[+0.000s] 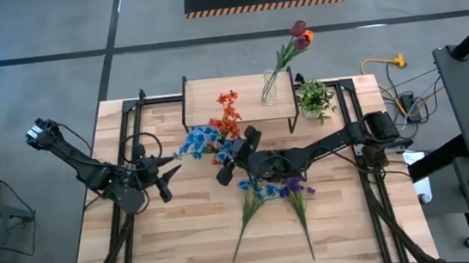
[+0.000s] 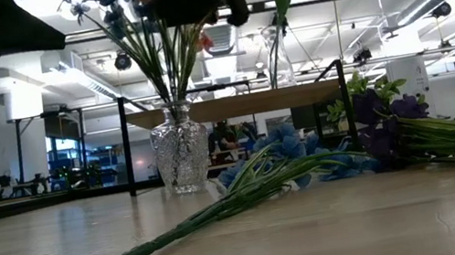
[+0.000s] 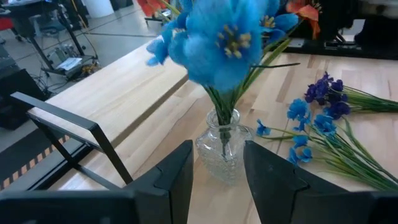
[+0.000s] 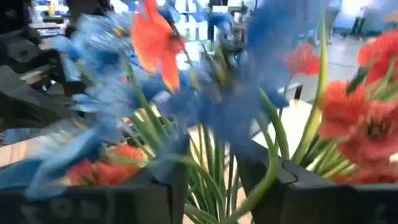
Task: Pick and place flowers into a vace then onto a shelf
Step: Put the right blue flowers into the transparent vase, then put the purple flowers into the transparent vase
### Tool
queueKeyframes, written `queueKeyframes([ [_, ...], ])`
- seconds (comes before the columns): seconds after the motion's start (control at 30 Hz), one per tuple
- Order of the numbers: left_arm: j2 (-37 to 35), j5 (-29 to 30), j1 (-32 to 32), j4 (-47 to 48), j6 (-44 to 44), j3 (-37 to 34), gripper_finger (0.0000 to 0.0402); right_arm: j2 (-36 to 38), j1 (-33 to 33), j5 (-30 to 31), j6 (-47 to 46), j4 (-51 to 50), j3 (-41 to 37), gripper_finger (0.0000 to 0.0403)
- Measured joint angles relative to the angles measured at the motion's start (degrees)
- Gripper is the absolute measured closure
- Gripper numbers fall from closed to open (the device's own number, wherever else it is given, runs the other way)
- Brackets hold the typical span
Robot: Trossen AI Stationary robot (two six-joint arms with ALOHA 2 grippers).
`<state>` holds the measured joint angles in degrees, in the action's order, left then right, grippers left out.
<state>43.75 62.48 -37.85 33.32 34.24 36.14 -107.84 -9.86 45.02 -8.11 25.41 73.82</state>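
Observation:
A cut-glass vase (image 2: 183, 158) stands on the table in front of the shelf (image 1: 241, 105) and holds blue and orange-red flowers (image 1: 215, 136). My right gripper (image 1: 228, 156) is level among their stems, open, with green stems (image 4: 214, 165) running up between its fingers. My left gripper (image 1: 170, 174) hovers to the vase's left, open, facing the vase (image 3: 225, 163) without touching it. A blue flower (image 1: 254, 200) and a purple one (image 1: 297, 196) lie flat on the table. A second glass vase (image 1: 268, 89) with dark red tulips (image 1: 299, 35) stands on the shelf. My right gripper comes level at the bunch from the table's right side, above the vase's mouth. Several green stems (image 4: 214, 165) pass upright through the gap between its fingers (image 4: 273, 186). I cannot tell whether the fingers touch them.
A small leafy potted plant (image 1: 315, 98) stands at the shelf's right end. The shelf's black legs (image 3: 93, 140) stand close beside the vase. The lying flowers' long stems (image 2: 172, 239) reach toward the near edge. Bare wood (image 1: 184, 240) lies at the near left.

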Motion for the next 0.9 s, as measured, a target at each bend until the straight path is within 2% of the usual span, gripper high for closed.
queueKeyframes([
  [0.13,0.06,-0.94,0.00,-0.06,0.02,0.00,0.0276,3.23,-0.60,0.40,1.70,-5.01,0.14,0.0252],
  [0.3,0.04,-0.89,0.00,0.03,0.00,0.00,0.0276,9.12,-0.64,1.25,-7.58,-22.55,0.16,0.0222],
  [0.4,0.04,-0.49,0.00,0.14,-0.02,0.00,0.0276,12.13,-0.60,-2.12,-13.87,-31.98,0.16,0.0200],
  [0.57,0.07,-0.08,0.00,0.14,-0.04,0.00,0.0276,14.91,-1.33,-7.78,-15.31,-37.31,0.09,0.0158],
  [0.7,-0.05,0.19,0.00,0.03,-0.02,0.00,0.0276,17.24,-2.83,-8.59,-15.54,-40.73,0.07,0.0129],
  [0.9,-0.15,0.17,0.00,-2.12,-0.02,0.00,0.0276,22.23,-5.93,-9.33,-22.55,-55.86,0.05,0.0110],
])
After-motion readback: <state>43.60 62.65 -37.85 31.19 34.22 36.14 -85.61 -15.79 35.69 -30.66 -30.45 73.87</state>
